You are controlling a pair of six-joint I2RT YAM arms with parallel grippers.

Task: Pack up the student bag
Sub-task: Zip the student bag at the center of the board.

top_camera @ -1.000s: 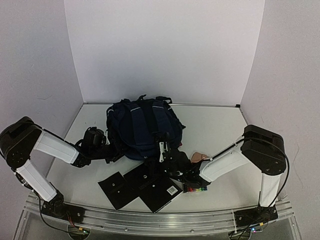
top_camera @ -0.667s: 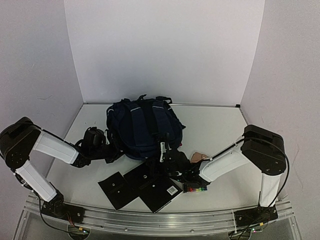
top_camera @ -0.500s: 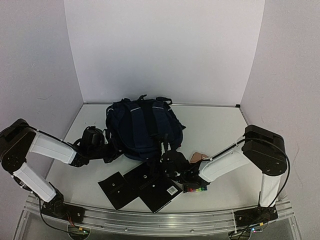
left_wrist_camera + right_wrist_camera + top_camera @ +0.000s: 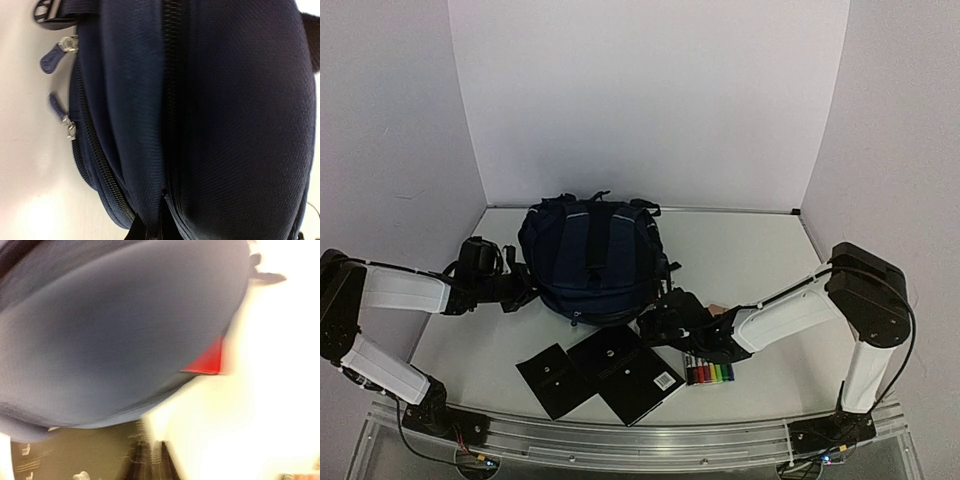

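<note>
The student bag (image 4: 590, 258) lies on the table (image 4: 750, 250) between the two grippers, with its dark straps on the upper side. The left gripper (image 4: 516, 286) is pressed to the left side of the bag. In the left wrist view the navy fabric with its zip lines fills nearly all the space ahead of the jaws, and two zipper pulls (image 4: 52, 59) hang from the bag to the left of them. A fold of the fabric runs down toward the jaws at the bottom edge, and the fingers, almost out of view, are pinching the cloth.

The right gripper (image 4: 662, 314) is at the near right corner of the bag, touching it or just beside it. Its wrist view is blurred: the bag bulges above and ahead of the jaws, and a red piece (image 4: 207, 361) shows under the bag's edge to their right. The state of these jaws I cannot tell. Black covers (image 4: 630, 372) lie near the jaws on their left, and a pack of coloured markers (image 4: 708, 373) lies just behind them, beside the arm
</note>
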